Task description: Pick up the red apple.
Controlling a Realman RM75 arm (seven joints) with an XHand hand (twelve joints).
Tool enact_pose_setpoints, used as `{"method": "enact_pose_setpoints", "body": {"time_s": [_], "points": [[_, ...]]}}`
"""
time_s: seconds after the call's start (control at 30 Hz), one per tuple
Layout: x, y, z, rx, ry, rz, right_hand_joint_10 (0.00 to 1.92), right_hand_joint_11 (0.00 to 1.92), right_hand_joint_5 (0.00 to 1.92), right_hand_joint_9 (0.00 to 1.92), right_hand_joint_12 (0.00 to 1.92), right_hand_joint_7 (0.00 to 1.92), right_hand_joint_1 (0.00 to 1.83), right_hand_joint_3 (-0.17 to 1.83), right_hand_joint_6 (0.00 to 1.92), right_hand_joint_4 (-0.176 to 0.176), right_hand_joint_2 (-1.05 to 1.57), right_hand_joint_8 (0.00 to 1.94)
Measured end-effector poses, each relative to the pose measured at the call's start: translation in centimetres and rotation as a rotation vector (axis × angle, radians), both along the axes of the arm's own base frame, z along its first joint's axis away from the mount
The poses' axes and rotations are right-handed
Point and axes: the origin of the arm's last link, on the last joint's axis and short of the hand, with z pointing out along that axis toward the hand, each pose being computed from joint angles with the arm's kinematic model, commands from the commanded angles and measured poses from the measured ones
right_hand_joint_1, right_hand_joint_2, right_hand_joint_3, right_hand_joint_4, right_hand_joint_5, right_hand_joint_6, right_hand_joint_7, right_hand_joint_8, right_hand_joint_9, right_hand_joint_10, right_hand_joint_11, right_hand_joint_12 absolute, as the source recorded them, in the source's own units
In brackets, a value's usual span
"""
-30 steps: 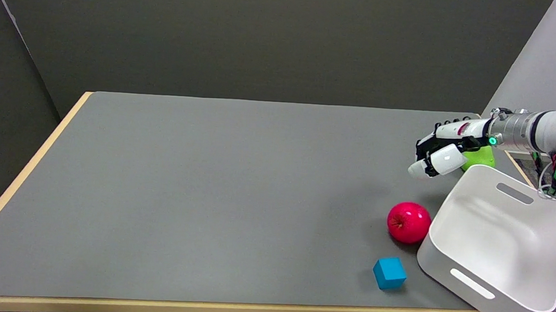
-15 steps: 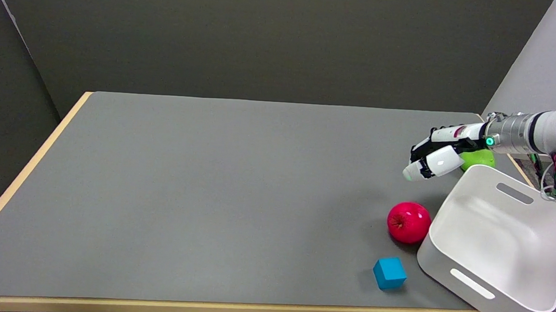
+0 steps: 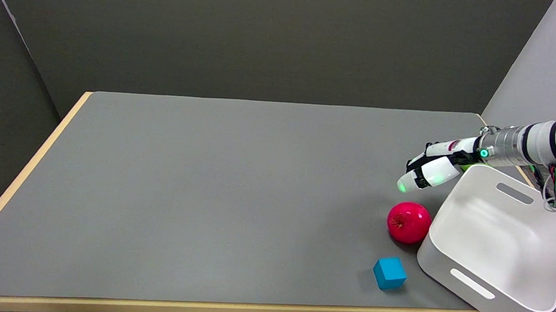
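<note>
Robot hand hovers empty above red apple, beside bin.

Dark olive back wall, lighter grey wall at right, grey-topped table with pale wood edge

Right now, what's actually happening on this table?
The robot's right hand hangs in the air above and just behind the red apple, holding nothing. The apple sits untouched on the grey table, right up against the white bin. A blue cube lies in front of the apple, and a green object is mostly hidden behind the hand. The pick-up has not yet begun.
</note>
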Motion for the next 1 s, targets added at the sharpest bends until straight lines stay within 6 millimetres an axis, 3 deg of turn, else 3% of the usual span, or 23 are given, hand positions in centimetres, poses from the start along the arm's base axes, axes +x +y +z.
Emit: {"method": "enact_pose_setpoints", "body": {"time_s": [0.2, 0.3, 1.0], "points": [[-0.6, 0.2, -0.2, -0.003, -0.010, -0.020, 0.78, 0.11, 0.32, 0.17, 1.28, 0.36, 0.17, 0.88, 0.60, 0.006, 0.52, 0.49], [-0.8, 0.2, -0.3, -0.003, -0.014, -0.029, 0.80, 0.10, 0.32, 0.15, 1.31, 0.37, 0.21, 0.78, 0.56, 0.003, 0.59, 0.44], [-2.1, 0.2, -0.9, 0.006, -0.016, -0.046, 0.79, 0.10, 0.27, 0.13, 1.31, 0.33, 0.27, 0.78, 0.50, -0.001, 0.57, 0.42]]}}
